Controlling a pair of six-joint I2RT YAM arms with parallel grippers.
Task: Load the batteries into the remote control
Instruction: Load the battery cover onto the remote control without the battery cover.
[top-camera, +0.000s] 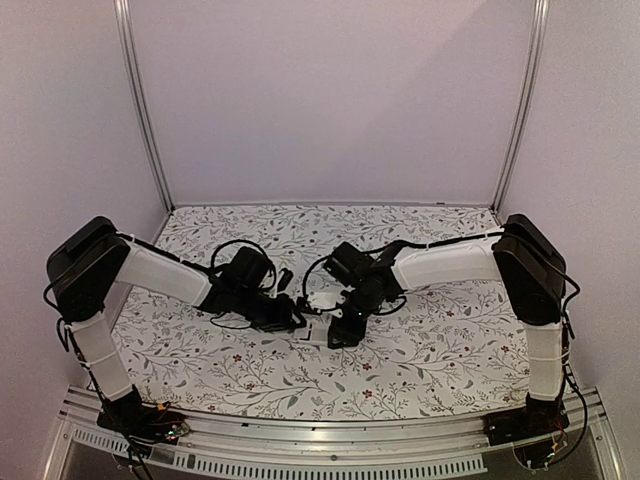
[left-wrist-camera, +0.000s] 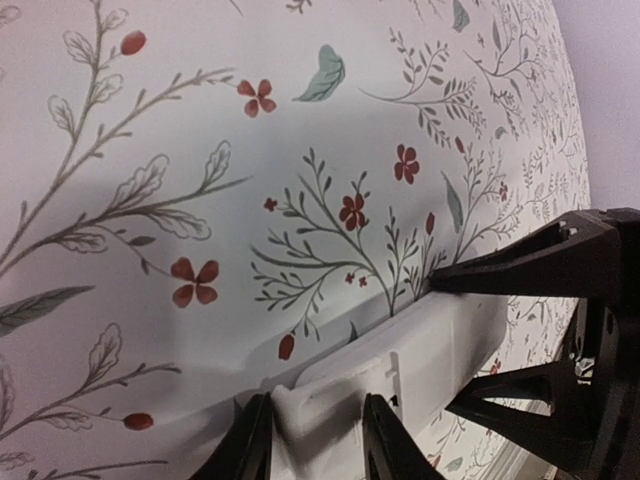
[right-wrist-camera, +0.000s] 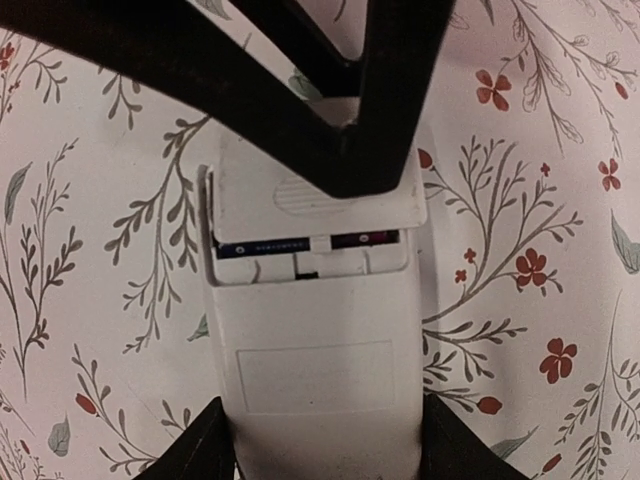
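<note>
Both arms were elbows-out, forearms angled inward, wrists meeting nose to nose low over the floral table (top-camera: 200, 365). Left arm (top-camera: 160, 272) came in from its own side, right arm (top-camera: 450, 262) mirrored it.

The remote control (right-wrist-camera: 315, 340) lay back-up on the table, directly between the two grippers, with one end at each.

Right gripper (right-wrist-camera: 320, 415): jaws straddled the remote's body, one finger tight against each long flank. Looked clamped on it.

Left gripper (left-wrist-camera: 312, 425): jaws over the opposite end, still closing. Read as not yet gripping that end. From the right wrist view its fingers (right-wrist-camera: 370, 110) hung over the battery cover (right-wrist-camera: 300, 195).

The cover sat offset toward the left gripper and not flush, leaving a narrow slot open on the right gripper's side.

The batteries (right-wrist-camera: 265, 246) were in that slot, seated side by side in the compartment, just ahead of the right gripper's fingertips and just under the left's. Only a strip of each showed, and I couldn't tell polarity.
</note>
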